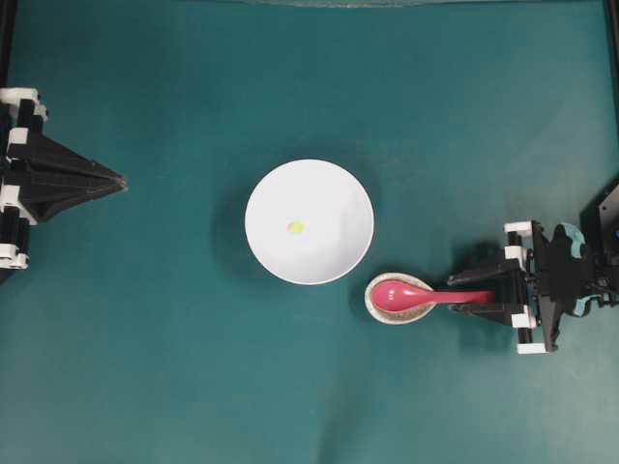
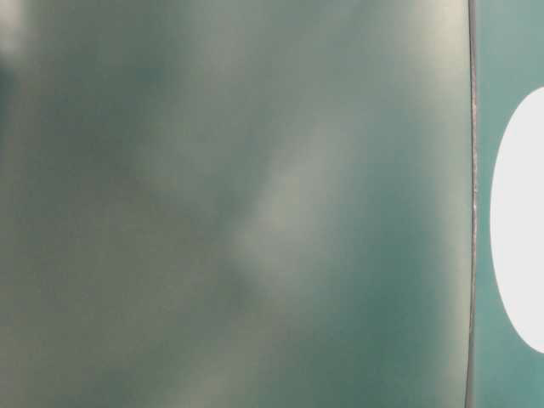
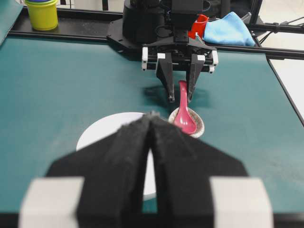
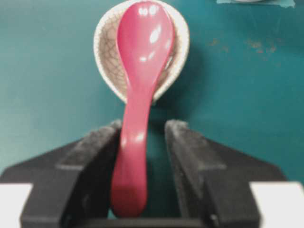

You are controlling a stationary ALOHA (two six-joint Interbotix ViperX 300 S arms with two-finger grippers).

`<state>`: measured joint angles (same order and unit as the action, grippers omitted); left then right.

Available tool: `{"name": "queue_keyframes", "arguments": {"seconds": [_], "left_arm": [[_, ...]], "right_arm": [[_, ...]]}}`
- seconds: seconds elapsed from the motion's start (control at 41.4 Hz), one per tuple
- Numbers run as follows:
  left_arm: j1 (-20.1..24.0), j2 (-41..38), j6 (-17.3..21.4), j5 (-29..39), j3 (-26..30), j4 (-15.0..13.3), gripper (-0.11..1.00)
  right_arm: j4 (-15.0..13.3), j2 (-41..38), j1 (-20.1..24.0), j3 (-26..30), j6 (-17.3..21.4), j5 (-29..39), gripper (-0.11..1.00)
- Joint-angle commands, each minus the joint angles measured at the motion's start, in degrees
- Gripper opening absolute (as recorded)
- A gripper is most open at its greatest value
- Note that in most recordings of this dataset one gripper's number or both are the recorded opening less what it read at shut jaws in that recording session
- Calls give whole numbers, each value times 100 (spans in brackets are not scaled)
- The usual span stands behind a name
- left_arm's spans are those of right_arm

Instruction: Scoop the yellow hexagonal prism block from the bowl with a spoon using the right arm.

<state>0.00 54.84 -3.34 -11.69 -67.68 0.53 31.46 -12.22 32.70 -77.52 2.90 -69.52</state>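
The yellow hexagonal prism block [image 1: 296,228] lies near the middle of the bowl [image 1: 334,193], well ahead of the right gripper [image 4: 145,130] and off to one side of its line. Between them, just in front of the fingertips, the spoon [image 4: 140,71] rests with its scoop in a small speckled dish [image 4: 179,45] and its handle running back between the jaws.

Those jaws stand apart around the handle. It lies close against one finger [image 4: 97,156], with a clear gap to the other, so no firm grip shows yet. If they pinch off-centre, the handle will likely swivel or squirt out, or the scoop may drag the little dish along. Later, the tiny block could skate away from the scoop's lip instead of riding in.

The spoon is glossy, pink-red and smooth, with a deep oval scoop; the finger faces look rough and black. The dish shows a crackled beige glaze. The bowl is plain white and round, on a matte teal table [image 1: 145,367].

Opposite, the left gripper [image 3: 151,124] is pressed together, holding nothing.
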Motion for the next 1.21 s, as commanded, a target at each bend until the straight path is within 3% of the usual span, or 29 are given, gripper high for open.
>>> {"name": "queue_keyframes", "arguments": {"seconds": [0.0, 1.015, 1.184], "left_arm": [[0, -53, 9, -18, 79, 9, 1], [0, -53, 0, -18, 79, 9, 1], [9, -53, 0, -18, 79, 9, 1]], "right_arm": [[18, 62, 26, 35, -18, -62, 47], [9, 62, 26, 44, -18, -176, 47], [0, 62, 18, 44, -18, -176, 37]]}}
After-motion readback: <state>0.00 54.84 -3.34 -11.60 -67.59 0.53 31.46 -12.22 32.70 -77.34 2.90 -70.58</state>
